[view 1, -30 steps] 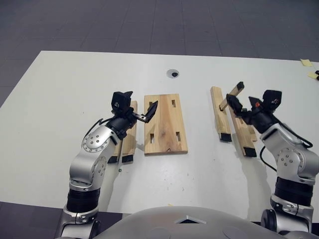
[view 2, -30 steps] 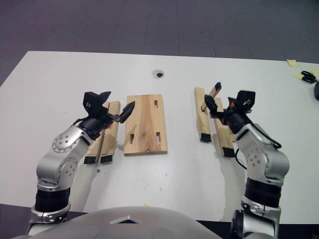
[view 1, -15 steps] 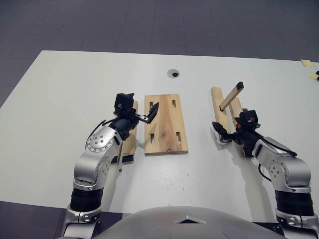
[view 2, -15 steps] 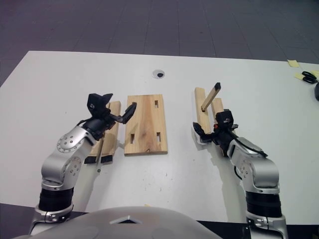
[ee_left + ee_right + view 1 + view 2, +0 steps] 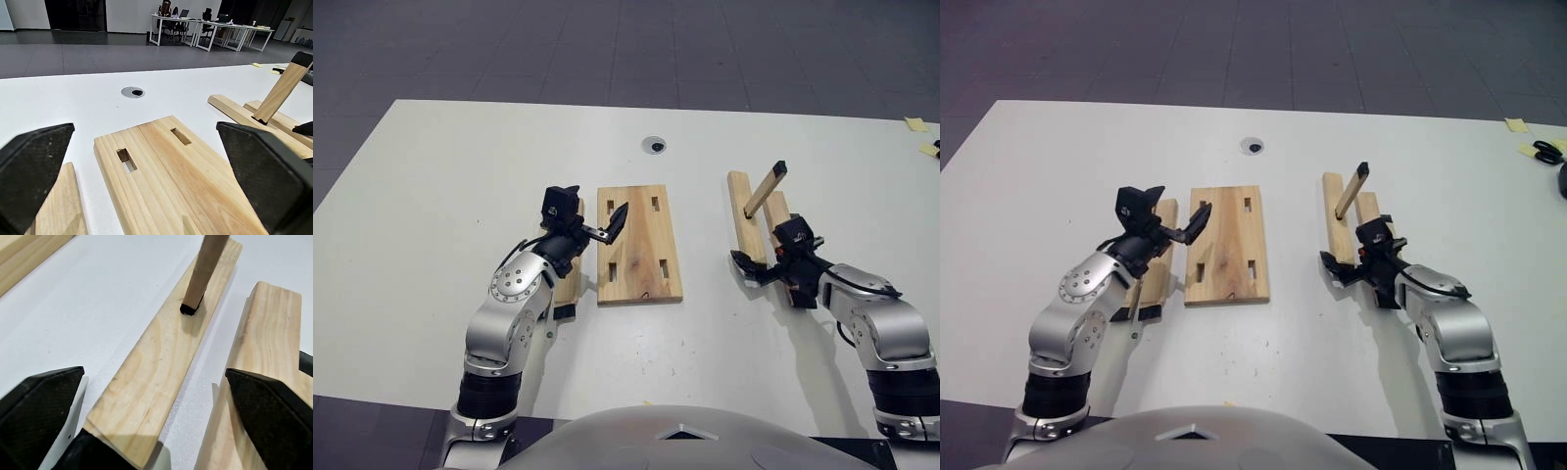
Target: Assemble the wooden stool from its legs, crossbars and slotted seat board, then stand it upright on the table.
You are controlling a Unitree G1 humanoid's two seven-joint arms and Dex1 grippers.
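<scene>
Seat board (image 5: 639,244) lies flat in the middle of the desk (image 5: 431,196). Left legs (image 5: 1154,282) are partly hidden under the left gripper (image 5: 595,210), which is wide open and empty. Right gripper (image 5: 769,253), also open and empty, straddles a right leg (image 5: 741,211) at its near end. A crossbar (image 5: 765,189) leans up from it.

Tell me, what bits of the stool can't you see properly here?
- Left wood pieces: in the head views the left arm covers most of them, so the count is unclear.
- Outer right leg: its middle hides behind the right gripper.
- Seat board: left wrist view, near slots cut off by the frame edge.
- Crossbar: right wrist view, upper end cut off.
</scene>
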